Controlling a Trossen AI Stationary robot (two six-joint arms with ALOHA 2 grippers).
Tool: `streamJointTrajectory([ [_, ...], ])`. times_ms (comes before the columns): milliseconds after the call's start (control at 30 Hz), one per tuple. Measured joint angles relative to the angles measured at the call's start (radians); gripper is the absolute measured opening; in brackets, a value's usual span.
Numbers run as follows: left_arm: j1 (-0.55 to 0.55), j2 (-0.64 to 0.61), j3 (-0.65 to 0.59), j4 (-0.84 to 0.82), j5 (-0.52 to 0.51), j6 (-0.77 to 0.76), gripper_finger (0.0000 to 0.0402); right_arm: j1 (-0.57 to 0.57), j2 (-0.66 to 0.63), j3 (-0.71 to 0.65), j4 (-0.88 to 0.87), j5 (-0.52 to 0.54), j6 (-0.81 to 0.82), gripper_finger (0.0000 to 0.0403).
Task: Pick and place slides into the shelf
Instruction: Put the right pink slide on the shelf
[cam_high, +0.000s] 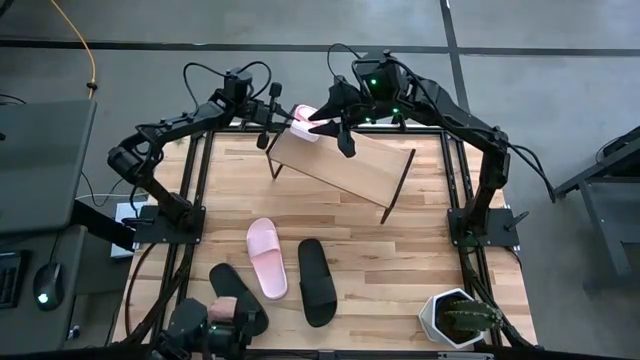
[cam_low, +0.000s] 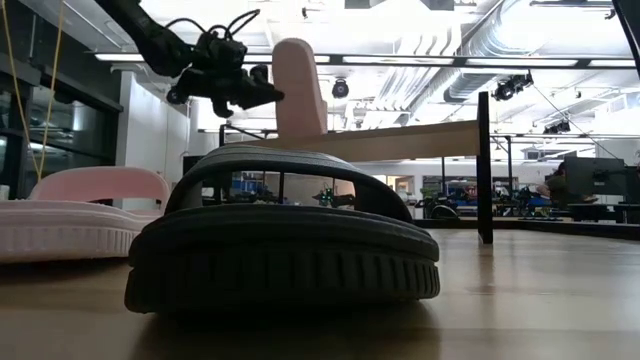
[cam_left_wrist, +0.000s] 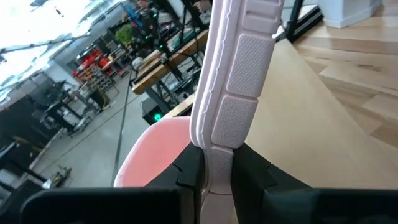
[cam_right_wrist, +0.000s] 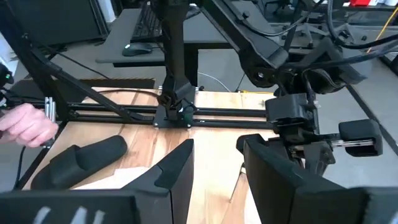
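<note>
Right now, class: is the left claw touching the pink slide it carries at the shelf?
Touching. The left wrist view shows the left claw with both fingers pressed against the pink slide.

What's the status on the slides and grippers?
Left gripper shut on pink slide, held on edge at the shelf's upper end. Right gripper open, empty, high above the shelf. Three slides on the table. Nothing blocking the shelf.

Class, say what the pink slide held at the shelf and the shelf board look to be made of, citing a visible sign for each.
Pink slide: likely moulded foam or soft rubber, matte; its sole shows stamped textured panels. Shelf board: light wood or plywood, smooth pale finish on thin black legs, probably metal. The left gripper grips the slide.
</note>
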Motion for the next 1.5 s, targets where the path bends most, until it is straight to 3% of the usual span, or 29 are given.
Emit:
streamJointTrajectory([
  [500,0.000,0.005,0.000,-0.122,-0.020,0.135,0.0041,0.000,0.000,0.000,-0.027,0.000,0.000,0.0131],
  [833,0.040,-0.003,0.001,-0.166,-0.033,0.109,0.0040,0.000,0.000,0.000,-0.028,0.000,0.000,0.0131],
  [1133,0.059,-0.006,0.001,-0.205,-0.067,0.050,0.0150,0.000,0.000,0.000,-0.031,-0.001,0.000,0.0131],
  [1500,0.059,-0.021,0.001,-0.312,-0.118,0.097,0.0141,0.000,0.000,0.000,-0.055,-0.001,0.000,0.0131],
])
